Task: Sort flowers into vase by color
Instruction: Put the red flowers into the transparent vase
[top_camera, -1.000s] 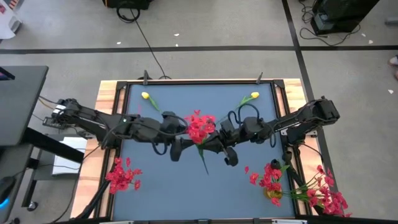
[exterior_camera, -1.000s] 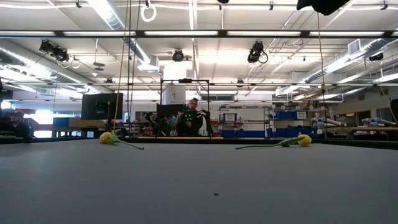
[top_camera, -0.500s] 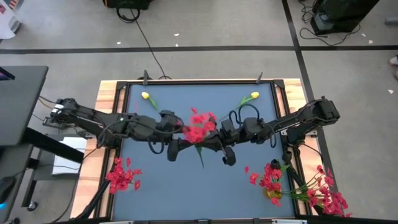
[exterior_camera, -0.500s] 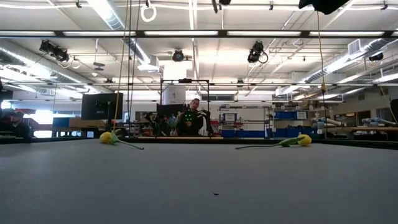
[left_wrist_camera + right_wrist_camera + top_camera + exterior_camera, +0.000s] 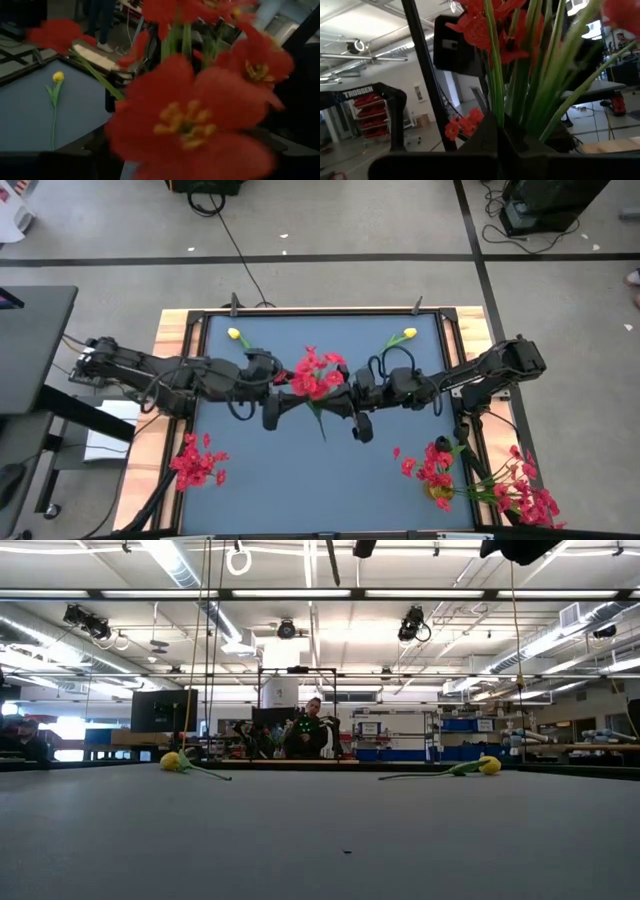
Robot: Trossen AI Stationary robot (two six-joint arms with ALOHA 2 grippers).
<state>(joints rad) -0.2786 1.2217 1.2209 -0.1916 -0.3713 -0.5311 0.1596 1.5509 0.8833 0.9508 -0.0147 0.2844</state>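
1. Above the middle of the blue table, the right gripper is clamped shut on the green stalks of a red bunch, which is lifted clear of the surface; in the right wrist view the stalks rise straight out from between its closed fingers.
2. Just beside that bunch, on its other side, the left gripper has its fingers spread wide and grips nothing; the red blossoms crowd close in front of its wrist camera.
3. Farther from the bunch, toward the table's far edge, two yellow tulips lie flat, one on the left arm's side and one on the right arm's side, well apart.
4. Farthest from it, at the near corners, another red bunch lies by the left corner, and more red blossoms with a gold-yellow vase lie by the right corner.
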